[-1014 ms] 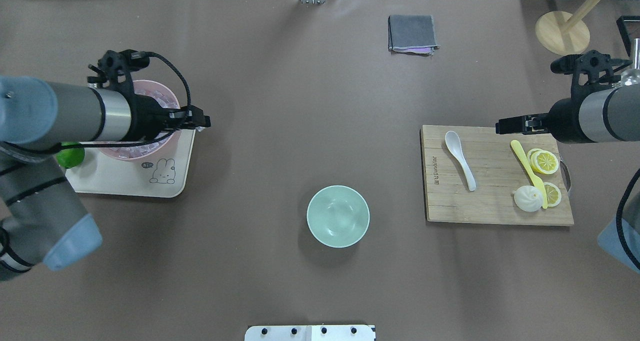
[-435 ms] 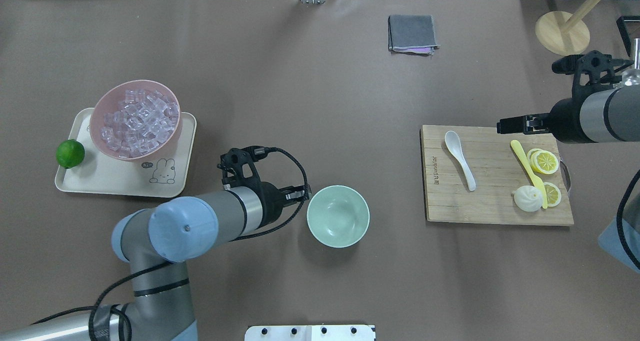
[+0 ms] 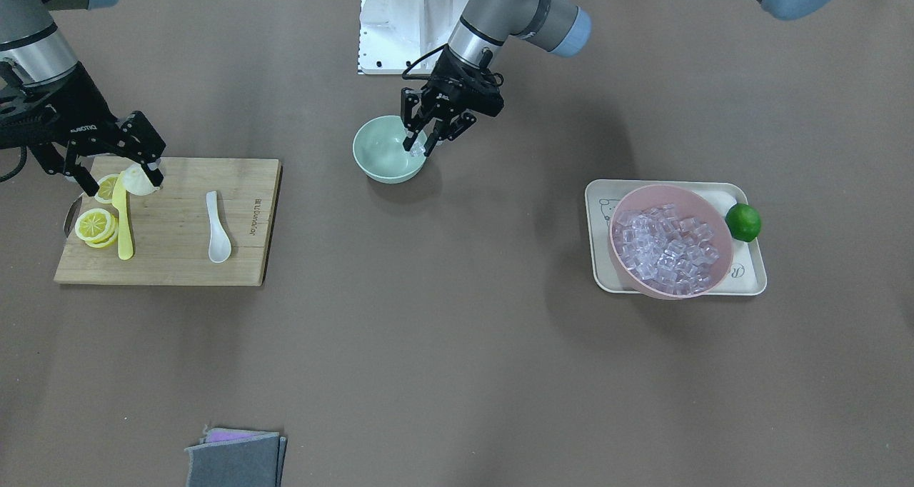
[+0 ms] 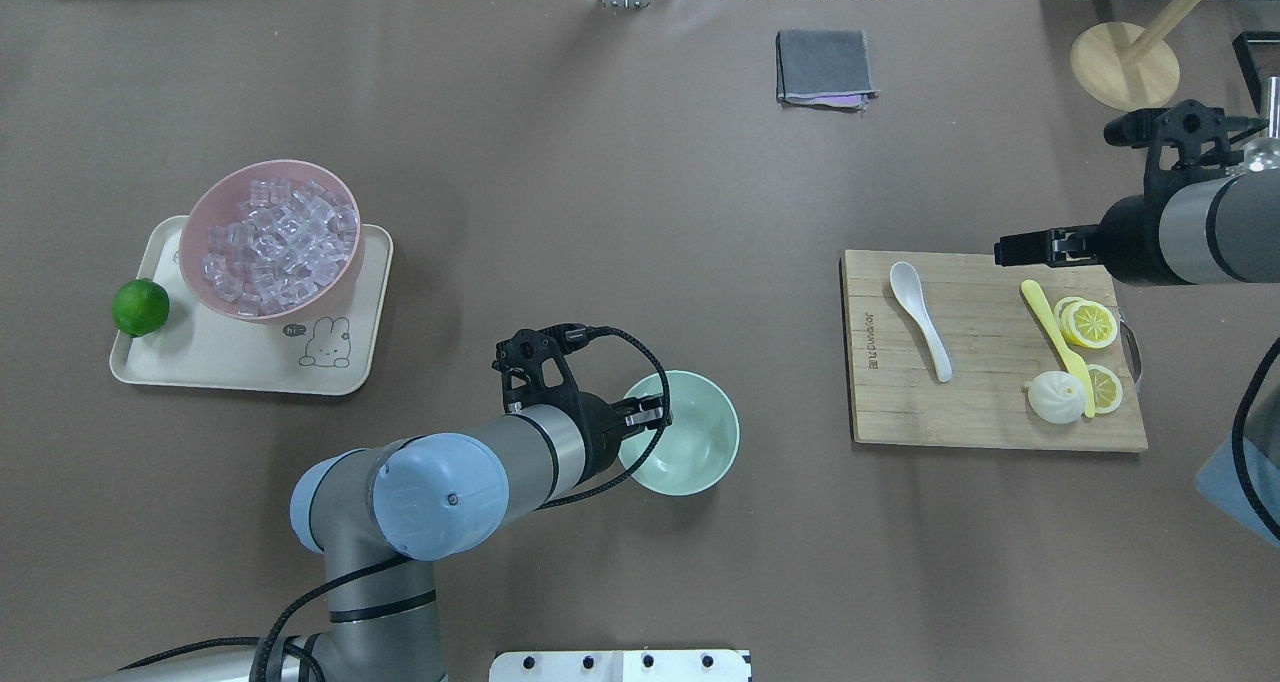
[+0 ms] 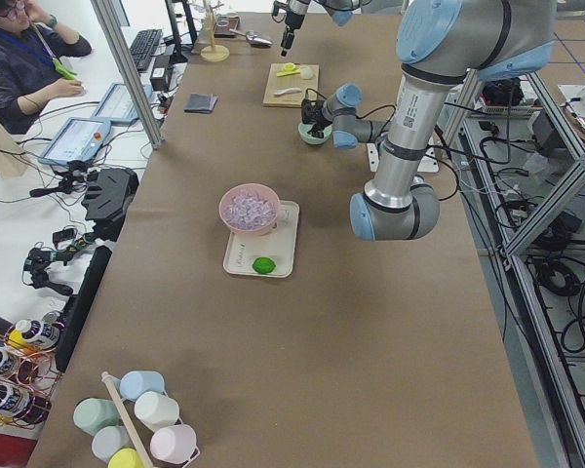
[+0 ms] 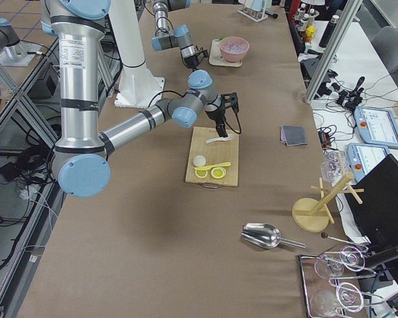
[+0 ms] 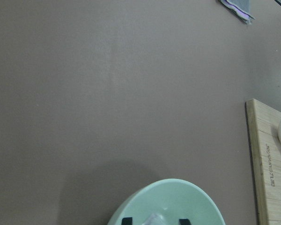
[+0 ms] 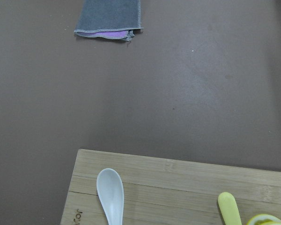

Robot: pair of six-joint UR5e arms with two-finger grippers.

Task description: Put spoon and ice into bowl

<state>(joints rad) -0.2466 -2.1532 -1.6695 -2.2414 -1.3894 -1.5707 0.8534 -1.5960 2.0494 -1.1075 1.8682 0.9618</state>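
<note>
Within the last few seconds the left tool (image 4: pixel 655 417) was carried from above the pink bowl (image 4: pixel 200 212) of ice, past a position just beside the mint-green bowl (image 4: pixel 705 442), to its present place over the left part of that bowl in the overhead view. One clear ice cube (image 3: pixel 416 146) is seen pinched between its fingers. In the left wrist view the cube is framed by the two dark pads (image 7: pixel 127 220) directly above the bowl's inside. The cube is held over the bowl and not yet lying in it, and no ice is seen on the bowl's floor. The transport of the ice is judged nearly finished, with only the release remaining. The right tool (image 3: pixel 123 178) was not moved over the same interval. It hangs with fingers spread near the far edge of the cutting board (image 4: pixel 980 422), holding nothing. The spoon (image 4: pixel 920 317) lies untouched on that board, well apart from the bowl, so that half of the task is judged not begun. Writing noted: "ROBOTIQ" in white on the right tool's body in the front-facing view. A dark brand mark runs along the board's short edge, too small to be read with confidence. A rabbit drawing with a small speech bubble, apparently "hi", is printed on the cream tray (image 4: pixel 240 372).
</note>
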